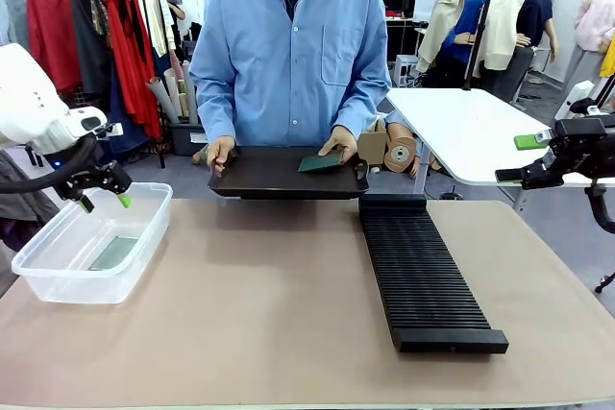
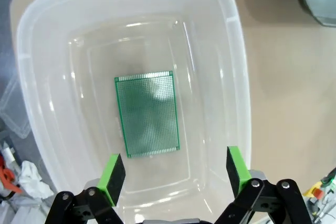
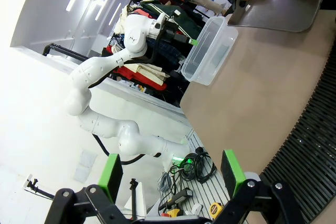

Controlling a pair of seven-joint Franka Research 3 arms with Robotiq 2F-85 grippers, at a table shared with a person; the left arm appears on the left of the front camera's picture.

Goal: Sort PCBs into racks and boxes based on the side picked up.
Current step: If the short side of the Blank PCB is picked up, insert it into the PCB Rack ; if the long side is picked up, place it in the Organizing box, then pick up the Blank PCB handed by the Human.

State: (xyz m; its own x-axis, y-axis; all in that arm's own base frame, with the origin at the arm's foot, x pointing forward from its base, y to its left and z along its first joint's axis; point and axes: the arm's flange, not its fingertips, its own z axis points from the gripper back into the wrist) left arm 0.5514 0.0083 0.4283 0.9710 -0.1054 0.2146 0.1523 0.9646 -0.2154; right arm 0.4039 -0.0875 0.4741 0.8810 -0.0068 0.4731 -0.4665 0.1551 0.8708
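Tan matte table top [image 1: 269, 333]. A long black slotted rack [image 1: 423, 276] runs near to far, right of centre, with its slots across its width.

Far left on the table is a clear tub [image 1: 58, 280]. One PCB [image 2: 147, 114] lies flat on the tub floor, apart from every wall. The left wrist view shows its lighter, dotted face up with a pale strip along each short end. From the front it is only a dull green patch seen through the plastic.

The left gripper [image 1: 106, 203] hangs over the tub, above rim level. Its jaws are spread wide and there is nothing between the green pads. From its own camera the pads frame the board's nearer end without touching it.

The right gripper [image 1: 519, 158] is raised off the table's right side, jaws just as wide and empty. Its camera is rolled sideways. It shows the rack's slots beside one pad, the white left arm over the tub farther off, and cables [image 3: 191, 163] low beyond the table edge.

At the far edge a person in a blue shirt holds a shallow black tray [image 1: 259, 180]. One hand [image 1: 220, 153] grips its rim. The other hand [image 1: 341, 141] rests on a second PCB [image 1: 320, 163], dark face up, lying on the tray.

Behind the person are a clothes rail [image 1: 96, 26] with red and dark garments, cardboard rolls [image 1: 399, 151] and a white table [image 1: 461, 132].
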